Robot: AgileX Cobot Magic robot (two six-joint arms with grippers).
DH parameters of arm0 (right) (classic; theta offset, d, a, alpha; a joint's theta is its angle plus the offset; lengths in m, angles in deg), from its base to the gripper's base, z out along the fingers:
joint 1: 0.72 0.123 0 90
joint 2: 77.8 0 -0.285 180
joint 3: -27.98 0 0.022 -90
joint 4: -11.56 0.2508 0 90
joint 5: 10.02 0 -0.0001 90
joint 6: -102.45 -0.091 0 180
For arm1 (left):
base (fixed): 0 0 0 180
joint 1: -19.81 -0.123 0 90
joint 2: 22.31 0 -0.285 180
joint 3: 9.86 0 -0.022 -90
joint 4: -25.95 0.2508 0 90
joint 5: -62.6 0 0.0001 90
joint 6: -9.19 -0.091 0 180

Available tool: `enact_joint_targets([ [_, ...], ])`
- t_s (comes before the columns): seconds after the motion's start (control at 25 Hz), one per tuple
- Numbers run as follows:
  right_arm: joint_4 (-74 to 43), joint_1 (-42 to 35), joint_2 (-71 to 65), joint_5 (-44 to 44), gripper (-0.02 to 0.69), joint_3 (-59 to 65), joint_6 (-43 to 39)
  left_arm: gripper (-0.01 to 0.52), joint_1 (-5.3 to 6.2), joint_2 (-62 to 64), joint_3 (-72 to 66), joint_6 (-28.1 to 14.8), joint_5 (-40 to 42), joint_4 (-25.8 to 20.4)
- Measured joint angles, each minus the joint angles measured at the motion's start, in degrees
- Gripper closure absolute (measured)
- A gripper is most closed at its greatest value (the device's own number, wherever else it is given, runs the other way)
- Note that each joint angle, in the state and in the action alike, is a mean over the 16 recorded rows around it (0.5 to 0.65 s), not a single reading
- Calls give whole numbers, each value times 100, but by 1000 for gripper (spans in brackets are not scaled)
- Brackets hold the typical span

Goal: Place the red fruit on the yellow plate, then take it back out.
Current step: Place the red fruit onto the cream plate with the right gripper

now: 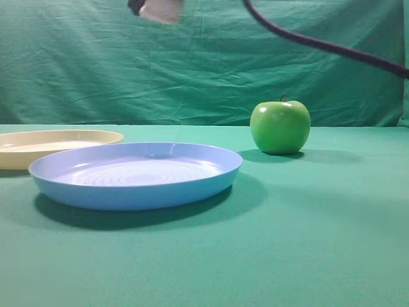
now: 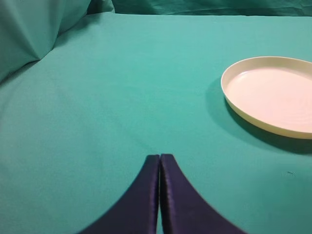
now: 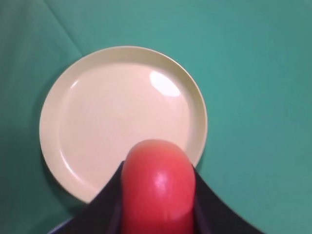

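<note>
The red fruit (image 3: 157,192) is smooth and glossy, and my right gripper (image 3: 158,169) is shut on it, a dark finger on each side. Straight below it lies the yellow plate (image 3: 117,112), bare, with the fruit over its near rim. In the high view the yellow plate (image 1: 57,142) sits at the far left. A pale blurred shape (image 1: 160,9) at the top edge is too unclear to name. My left gripper (image 2: 159,157) is shut on nothing, low over the cloth, with the yellow plate (image 2: 273,92) off to its right.
A light blue plate (image 1: 134,173) lies in front of the yellow one, overlapping it in the high view. A shiny green apple (image 1: 280,126) with a stem stands to the right on the green cloth. A dark cable (image 1: 319,45) crosses the upper right.
</note>
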Motion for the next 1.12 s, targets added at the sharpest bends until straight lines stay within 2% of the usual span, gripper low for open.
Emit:
enact_joint_targets([
  [0.16, 248, 143, -565, -308, 454, -352, 359, 514, 0, 0, 0, 0, 0, 0],
  [0.28, 411, 206, -868, -497, 421, -515, 639, 514, 0, 0, 0, 0, 0, 0],
  [0.64, 642, 242, -1222, -734, 187, -670, 1098, 514, 0, 0, 0, 0, 0, 0],
  [0.8, 643, 207, -1068, -566, 120, -672, 1122, 514, 0, 0, 0, 0, 0, 0],
  [0.92, 641, 132, -820, -280, 147, -674, 1047, 514, 0, 0, 0, 0, 0, 0],
  [1.12, 628, -107, -197, 500, 325, -679, 767, 514, 0, 0, 0, 0, 0, 0],
])
